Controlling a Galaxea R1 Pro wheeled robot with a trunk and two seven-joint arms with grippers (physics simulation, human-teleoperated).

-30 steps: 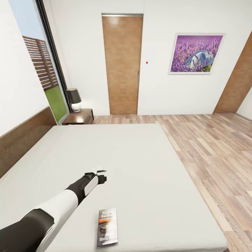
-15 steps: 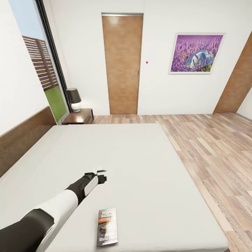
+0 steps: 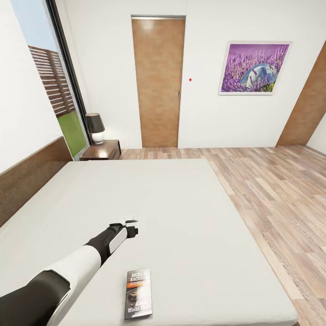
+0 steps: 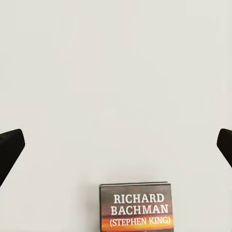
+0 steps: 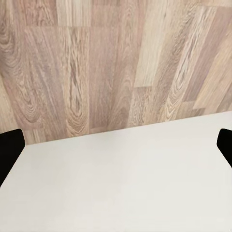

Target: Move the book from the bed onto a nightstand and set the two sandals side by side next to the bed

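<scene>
The large low bed (image 3: 181,217) with a plain off-white mattress and a dark brown wooden headboard takes most of the head view. The small thin paperback book (image 3: 138,293) with a dark cover, an orange band and white lettering lies flat on the mattress, close to the near edge of the bed and nothing is touching it. In the left wrist view the top part of the book (image 4: 136,207) shows the words "Richard Bachman".

The left hand (image 3: 130,225) is stretched out over the mattress, a little further from the near edge than the book and apart from it. In the left wrist view its two dark fingertips (image 4: 9,150) stand wide apart at both sides of the picture, with nothing between them.

In the right wrist view the right hand's dark fingertips (image 5: 9,152) are also wide apart and hold nothing. Below them are an edge of the mattress and the light brown wood-plank floor (image 5: 106,63).

The small dark brown glossy nightstand (image 3: 102,151) stands at the far corner of the bed, beside the headboard, and a lamp with a dark shade (image 3: 95,128) stands on it. On the white wall behind there are a brown wooden door (image 3: 158,86) and a purple lavender picture (image 3: 253,69).
</scene>
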